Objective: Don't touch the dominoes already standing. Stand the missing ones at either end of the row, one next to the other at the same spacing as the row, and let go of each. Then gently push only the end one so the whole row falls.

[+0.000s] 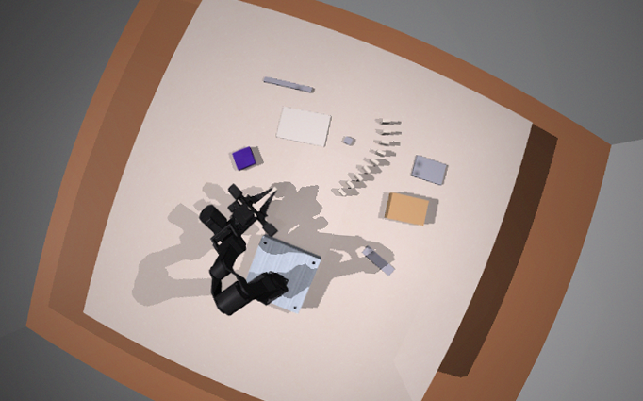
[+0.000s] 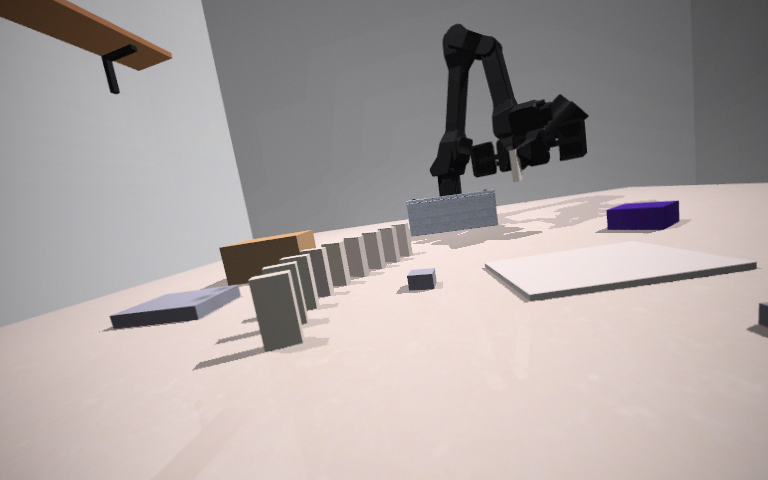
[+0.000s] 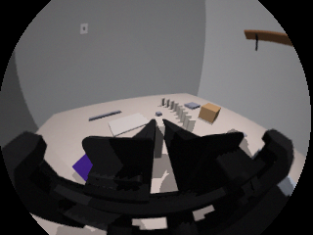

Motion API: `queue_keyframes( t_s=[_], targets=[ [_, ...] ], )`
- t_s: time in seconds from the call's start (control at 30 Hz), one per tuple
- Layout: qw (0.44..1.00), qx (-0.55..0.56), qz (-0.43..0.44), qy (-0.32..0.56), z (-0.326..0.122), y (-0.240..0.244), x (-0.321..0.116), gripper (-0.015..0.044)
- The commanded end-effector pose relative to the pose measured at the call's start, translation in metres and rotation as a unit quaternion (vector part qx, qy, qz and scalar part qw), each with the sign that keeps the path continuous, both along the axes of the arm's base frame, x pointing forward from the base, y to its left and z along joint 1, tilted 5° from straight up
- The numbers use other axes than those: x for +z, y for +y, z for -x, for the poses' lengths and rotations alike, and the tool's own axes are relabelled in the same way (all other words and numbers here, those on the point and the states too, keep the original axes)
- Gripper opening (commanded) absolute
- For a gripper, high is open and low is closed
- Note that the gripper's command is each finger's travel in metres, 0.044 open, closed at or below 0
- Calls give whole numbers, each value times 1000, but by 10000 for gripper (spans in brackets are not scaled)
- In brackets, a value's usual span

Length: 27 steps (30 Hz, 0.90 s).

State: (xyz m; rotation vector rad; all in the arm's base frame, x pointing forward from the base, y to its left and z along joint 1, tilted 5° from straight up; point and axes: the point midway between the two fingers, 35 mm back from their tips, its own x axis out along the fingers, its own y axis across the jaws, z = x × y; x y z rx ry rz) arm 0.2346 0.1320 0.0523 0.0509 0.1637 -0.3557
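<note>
Several pale dominoes stand upright in a curved, spaced row. One end domino is nearest the exterior camera; the other end domino is on the side nearer the arm's base. My gripper is shut on a pale domino. It holds the domino in the air, well above the table and apart from the row, on the purple block's side. In the exterior view the held domino hangs below the fingertips, slightly tilted. The fingers hide part of it in the wrist view.
A purple block, white slab and small grey block lie on one side of the row. An orange box and flat grey block lie on the other. Grey bars lie farther out.
</note>
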Motion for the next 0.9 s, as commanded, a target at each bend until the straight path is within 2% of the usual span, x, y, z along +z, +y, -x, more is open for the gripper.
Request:
queue_keyframes(
  t_s=[0.0,0.87],
  targets=[
    [1000,0,5,2,0,-1,-8,28],
    [1000,1,6,3,2,-5,-64,28]
  ],
)
